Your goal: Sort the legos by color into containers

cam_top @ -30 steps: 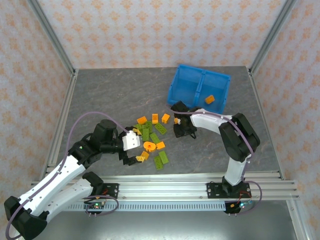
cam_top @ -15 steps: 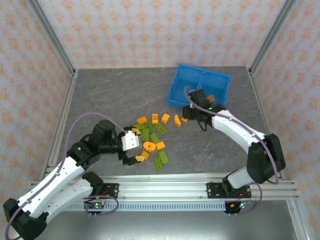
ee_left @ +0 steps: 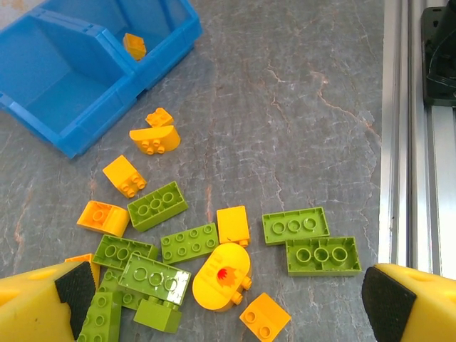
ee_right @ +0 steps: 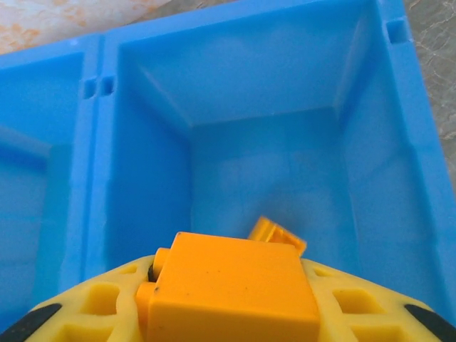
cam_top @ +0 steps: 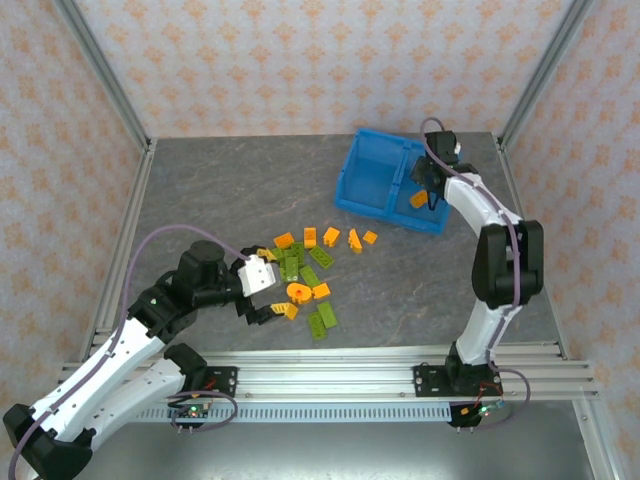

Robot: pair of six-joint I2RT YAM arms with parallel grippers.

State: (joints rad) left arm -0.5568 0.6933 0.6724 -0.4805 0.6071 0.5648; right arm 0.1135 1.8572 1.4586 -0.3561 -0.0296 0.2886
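- One orange brick (ee_right: 235, 285) is pinched between the fingers of the right gripper (ee_right: 235, 317), hanging above the right compartment (ee_right: 271, 178) of the blue bin (cam_top: 388, 208).
- In the right wrist view its smooth broad face is turned to the camera. Small bumps that look like studs show at its left edge, so the studs seem to point toward the divider (ee_right: 96, 135).
- Its visible long side runs across that view, from finger to finger. The lower part is cut off by the frame, so the true long axis cannot be settled.
- Below it, a second orange brick (ee_right: 278, 235) lies on the compartment floor toward the front side, tilted.
- To do this step well, the jaws should part only while the brick is inside the compartment walls, well off the divider, and low enough that it will not bounce out. With the studs sideways it will probably tip onto a flat face as it lands.
- That would make this compartment the orange one, leaving the left compartment (cam_top: 372, 180) for green.
- Further out, the loose legos (cam_top: 305, 275), orange and lime green mixed, lie on the grey table (cam_top: 230, 190) in front of the bin.
- The left gripper (ee_left: 229, 299) hovers over them with its jaws spread wide, holding nothing.
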